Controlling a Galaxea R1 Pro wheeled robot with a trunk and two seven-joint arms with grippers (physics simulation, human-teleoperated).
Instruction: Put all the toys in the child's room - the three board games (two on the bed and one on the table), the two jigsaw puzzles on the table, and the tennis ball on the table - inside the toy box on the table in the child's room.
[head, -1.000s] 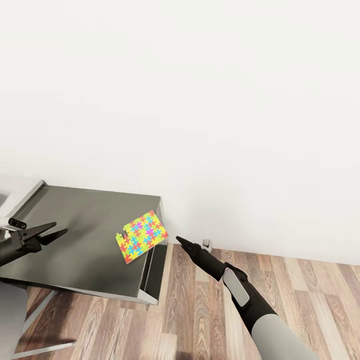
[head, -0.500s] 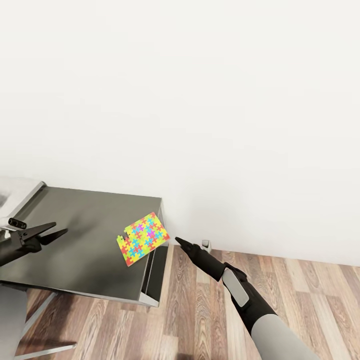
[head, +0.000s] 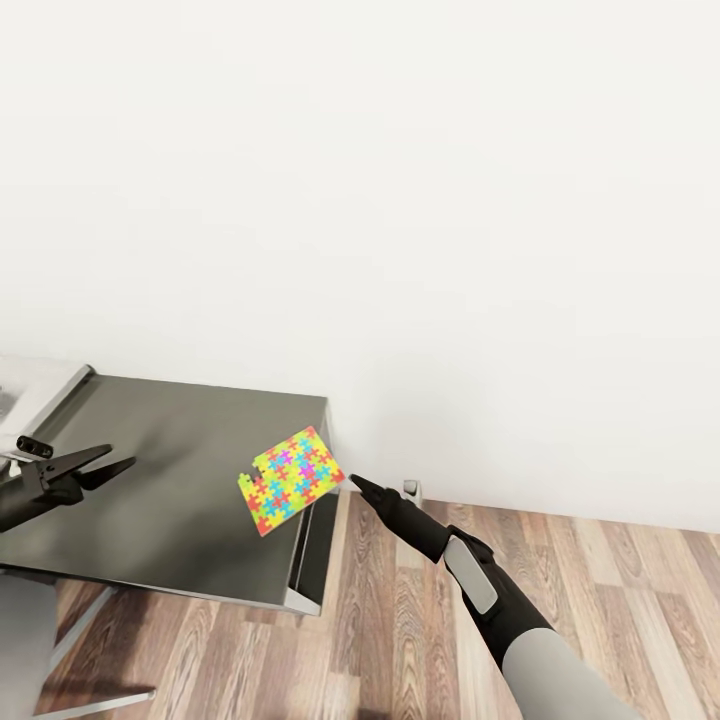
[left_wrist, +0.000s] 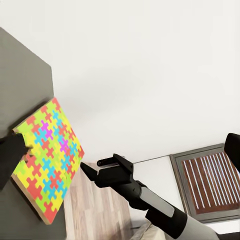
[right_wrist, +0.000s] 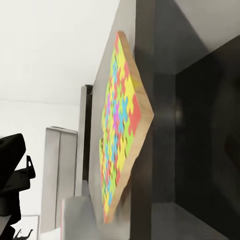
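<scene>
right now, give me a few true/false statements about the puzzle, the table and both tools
1. The jigsaw puzzle lies at the table edge, one corner hanging over it. True.
2. The right tool is clamped on the puzzle. False: its tip sits just off the overhanging corner, holding nothing.
3. The left tool is over the table, apart from the puzzle. True.
4. A tennis ball rests beside the puzzle. False: the dark tabletop around it is bare.
5. The floor is grey carpet. False: it is wood planks.
</scene>
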